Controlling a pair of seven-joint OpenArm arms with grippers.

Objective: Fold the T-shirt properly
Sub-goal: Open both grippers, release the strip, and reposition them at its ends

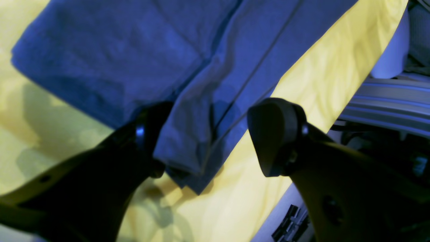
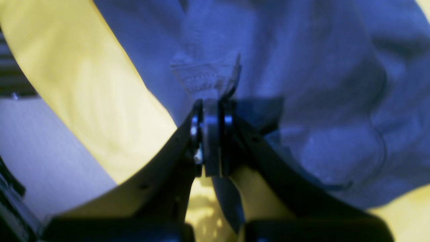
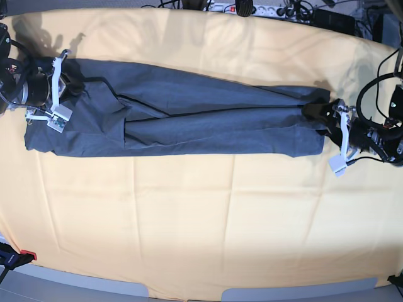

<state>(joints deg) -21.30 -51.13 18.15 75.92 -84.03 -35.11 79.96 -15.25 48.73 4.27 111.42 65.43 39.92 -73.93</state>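
Note:
The dark slate-grey T-shirt (image 3: pixel 189 119) lies folded lengthwise into a long strip across the yellow-orange tablecloth (image 3: pixel 189 220). At the strip's right end my left gripper (image 3: pixel 324 113) stands open. In the left wrist view a folded corner of the T-shirt (image 1: pixel 188 134) lies between that gripper's (image 1: pixel 211 137) wide-apart fingers. At the strip's left end my right gripper (image 3: pixel 72 85) is shut. The right wrist view shows this gripper (image 2: pixel 211 134) pinching a fold of the T-shirt (image 2: pixel 302 84).
A power strip with cables (image 3: pixel 252 9) lies along the table's back edge. A red clamp (image 3: pixel 25 255) grips the cloth at the front left corner. The tablecloth runs on to the right past my left gripper.

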